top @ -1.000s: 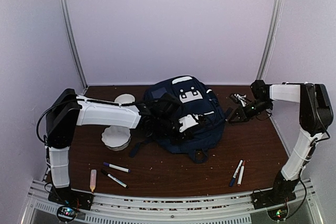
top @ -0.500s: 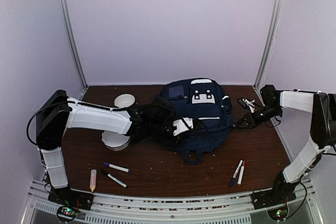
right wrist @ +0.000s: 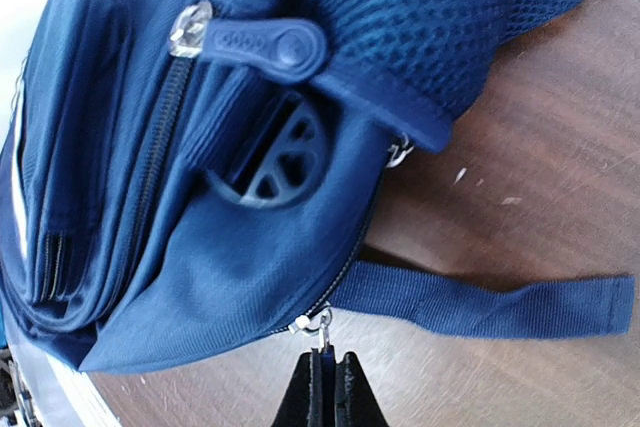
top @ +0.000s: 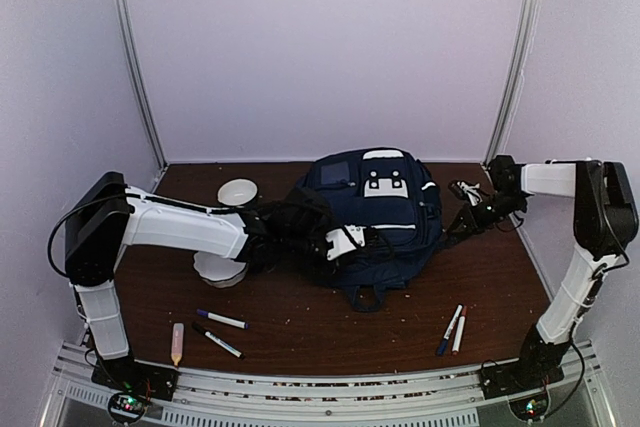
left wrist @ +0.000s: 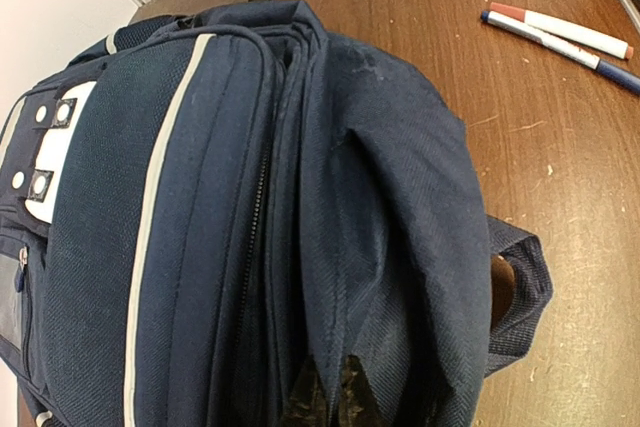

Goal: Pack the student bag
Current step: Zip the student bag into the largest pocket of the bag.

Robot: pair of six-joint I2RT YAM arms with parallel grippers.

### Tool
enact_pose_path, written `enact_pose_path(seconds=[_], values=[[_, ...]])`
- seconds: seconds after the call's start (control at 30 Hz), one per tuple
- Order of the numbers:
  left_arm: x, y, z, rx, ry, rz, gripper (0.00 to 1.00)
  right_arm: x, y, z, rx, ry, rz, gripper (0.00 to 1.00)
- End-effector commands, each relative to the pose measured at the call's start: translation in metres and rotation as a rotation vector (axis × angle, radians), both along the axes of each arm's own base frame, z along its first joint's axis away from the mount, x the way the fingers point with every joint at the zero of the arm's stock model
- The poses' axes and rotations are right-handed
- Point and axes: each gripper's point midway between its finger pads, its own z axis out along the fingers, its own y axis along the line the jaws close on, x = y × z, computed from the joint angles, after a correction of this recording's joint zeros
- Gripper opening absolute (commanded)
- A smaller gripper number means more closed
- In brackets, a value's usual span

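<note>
The student bag [top: 385, 209], navy with thin white stripes and white buckle patches, lies at the middle of the table with its front pocket up. My left gripper [top: 350, 246] reaches in from the left and is shut on a fold of the bag's fabric [left wrist: 345, 277]; in the left wrist view that gripper [left wrist: 326, 402] shows only its dark fingertips under the cloth. My right gripper [top: 456, 226] is at the bag's right edge. In the right wrist view this gripper [right wrist: 325, 367] is shut on the zipper pull [right wrist: 319, 327] of the bag [right wrist: 180, 247].
A white bowl [top: 237, 190] and a white dish [top: 220, 265] stand left of the bag. Two markers [top: 221, 319] and a pink stick [top: 177, 343] lie front left. Two more markers [top: 453, 328] lie front right. A loose strap [right wrist: 490, 304] lies on the wood.
The bag has swung round and shifted right, then settled. My right gripper moved out right with it and came slightly back in. The left arm has lowered and stretched along the table.
</note>
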Motion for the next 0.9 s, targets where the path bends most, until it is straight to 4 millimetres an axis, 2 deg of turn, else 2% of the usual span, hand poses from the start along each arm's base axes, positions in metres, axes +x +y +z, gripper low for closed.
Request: enact_pose_path(seconds=[0.0,0.33,0.5,0.6,0.73,0.87], values=[[0.019,0.019,0.000,0.045,-0.005,0.087,0.00,0.066,-0.060,0.008,-0.188,-0.163,-0.189,0.00],[0.020,0.013,0.000,0.031,-0.001,0.078,0.00,0.111,-0.064,0.014,-0.173,-0.200,-0.233,0.00],[0.021,0.005,0.005,0.006,0.003,0.064,0.00,0.129,-0.052,0.024,-0.128,-0.235,-0.187,0.00],[0.023,0.004,0.007,0.004,-0.001,0.067,0.00,0.128,-0.039,0.025,-0.108,-0.194,-0.065,0.02],[0.025,0.003,0.007,0.006,-0.005,0.072,0.00,0.135,-0.057,0.026,-0.211,-0.202,-0.113,0.11],[0.026,-0.003,0.006,-0.005,0.013,0.073,0.00,0.127,-0.057,0.036,-0.208,-0.216,-0.129,0.27]])
